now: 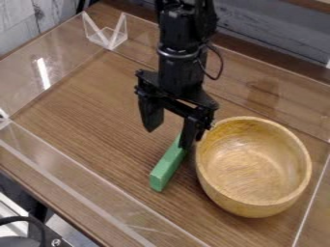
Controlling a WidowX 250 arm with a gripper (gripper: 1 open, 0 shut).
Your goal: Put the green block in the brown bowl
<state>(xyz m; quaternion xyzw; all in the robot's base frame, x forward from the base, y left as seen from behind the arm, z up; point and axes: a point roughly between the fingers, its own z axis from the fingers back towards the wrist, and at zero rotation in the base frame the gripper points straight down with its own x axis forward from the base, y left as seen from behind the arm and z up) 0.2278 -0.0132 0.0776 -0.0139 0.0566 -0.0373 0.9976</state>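
"Where's the slim, bright green rectangular block [167, 166]?"

"Lying on the brown wooden tabletop [93, 123], just beside the round, light brown wooden bowl [253, 166], outside it. Its upper end reaches in under the black robot gripper [173, 127]."

"Has the gripper got hold of it?"

"No, the jaws stand wide open above that end, though from here I can't quite make out how high."

"And farther off?"

"A clear, angular plastic-looking piece [106, 31], near the table's far edge."

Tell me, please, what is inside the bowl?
Nothing can be seen inside the bowl: its visible inner floor is bare. The near inner wall is partly hidden by the rim.
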